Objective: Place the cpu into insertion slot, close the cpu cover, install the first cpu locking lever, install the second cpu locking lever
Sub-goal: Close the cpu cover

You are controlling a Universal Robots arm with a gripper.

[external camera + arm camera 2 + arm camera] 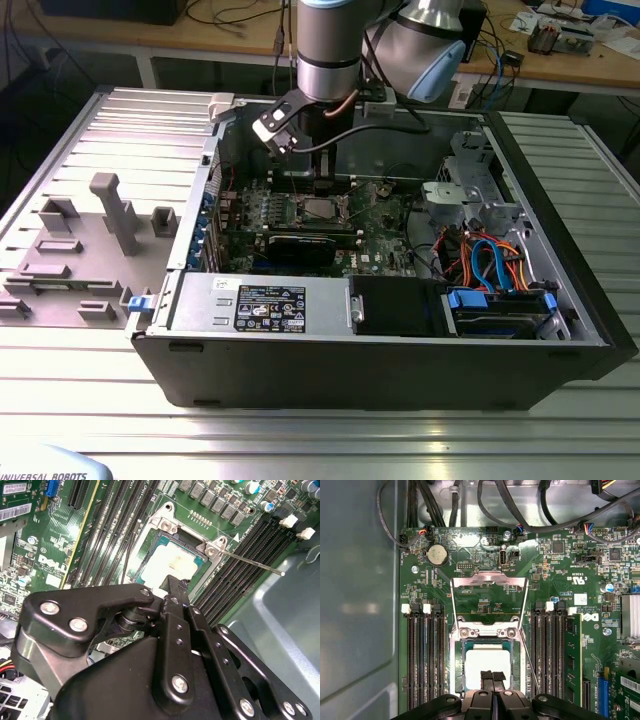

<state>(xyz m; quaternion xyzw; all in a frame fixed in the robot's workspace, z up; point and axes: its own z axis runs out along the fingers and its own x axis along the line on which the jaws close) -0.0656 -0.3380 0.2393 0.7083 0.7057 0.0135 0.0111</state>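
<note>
Reaching arm (328, 50): points straight down from top of ext. view into open pc case (400, 360); holds wrist vert. over middle of green mobo (560, 580).
gripper (492, 676): aims down at socket area; hovers over one edge of cpu (487, 657), nearer to it than to anything else.
fingertips (486, 675): black, press together w/ no gap btwn them, clamp nothing; touching chip or just above it, can't tell.
cpu pos.: sits inside insertion slot (456, 670), well below open cover's top bar.
cpu lie: flat, pale metal top facing up; square, so no long axis; keeps sides parallel w/ memory slots (427, 660).
insertion slot: sits approx mid-board, flanked by memory slots on both sides; shows silvery rim around chip.
cpu cover (489, 581): open, swung up off slot about hinge edge w/ two screws; tilts away from chip, shows board through its big window, leaves cpu uncovered.
locking lever (247, 562): thin metal rod, unlatched; runs long axis slantwise out from a socket corner, across memory slots toward grey case wall.
case: lies on its side on ribbed metal table (300, 440), open face up; holds blue & orange cables (490, 262) at ext. view's right.
fixture plate (90, 230): grey, carries upright blocks; sits just beside case at ext. view's left.
coin cell (437, 555): sits on mobo past open cover, near board edge.
</note>
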